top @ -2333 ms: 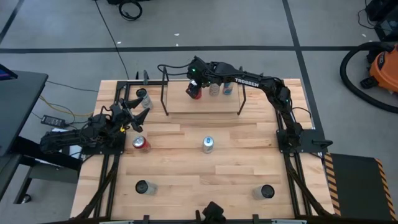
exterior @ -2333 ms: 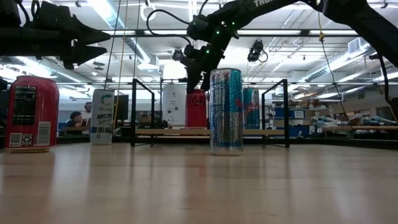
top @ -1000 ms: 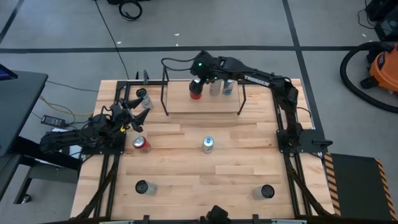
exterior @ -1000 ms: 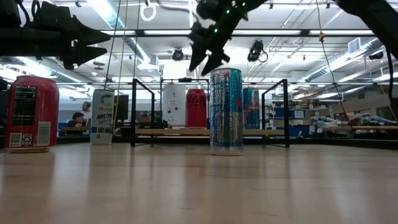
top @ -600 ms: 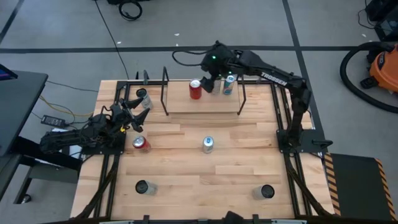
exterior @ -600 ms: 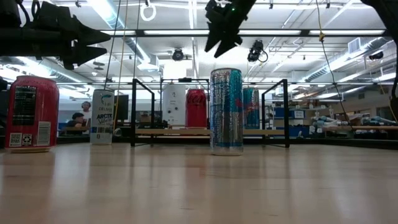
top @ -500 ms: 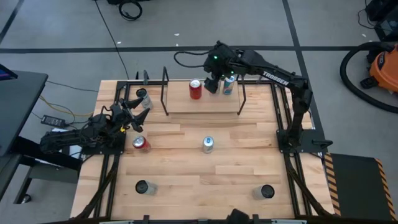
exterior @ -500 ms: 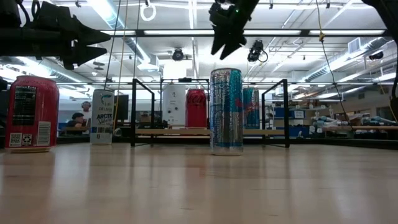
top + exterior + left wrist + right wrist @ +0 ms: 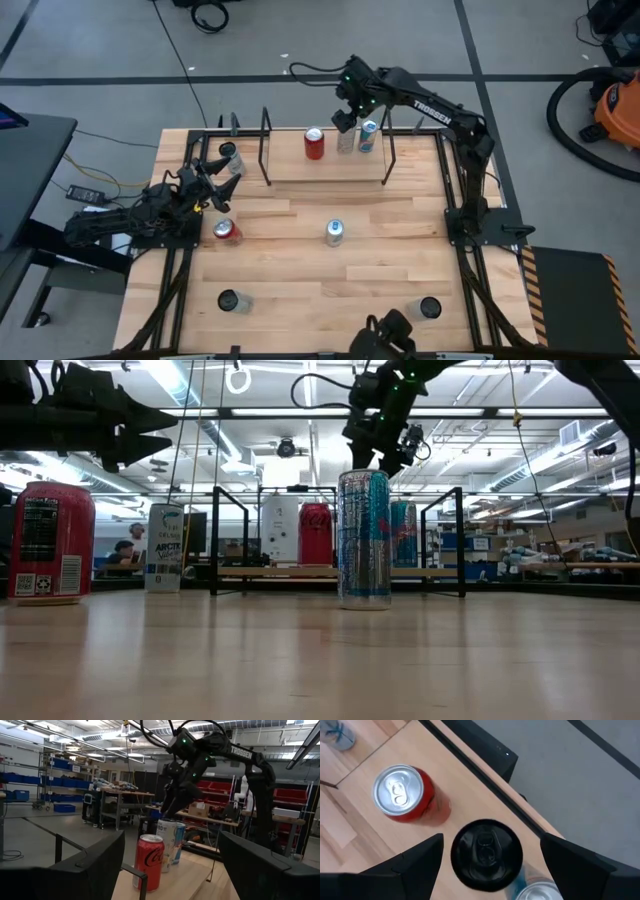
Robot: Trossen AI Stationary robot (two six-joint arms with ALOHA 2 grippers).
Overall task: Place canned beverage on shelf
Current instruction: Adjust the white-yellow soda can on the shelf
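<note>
The shelf stands at the table's far side, its light board between black rod frames. A red can stands upright on the board, with a black-topped can and a blue-and-silver can to its right. My right gripper hangs open above the black-topped can, well clear of it, and holds nothing. The red can lies off to one side of its fingers. My left gripper waits open at the table's left, pointing toward the shelf.
On the tabletop stand a red can near my left arm, a tall silver-blue can at the middle, a can left of the shelf, and two dark-topped cans near the front edge.
My right gripper, open all the while, has gone from above the red can toward the table's right along the shelf, rising a little and turning. It now stands over the black-topped can. The red can has stayed upright on the shelf board.
</note>
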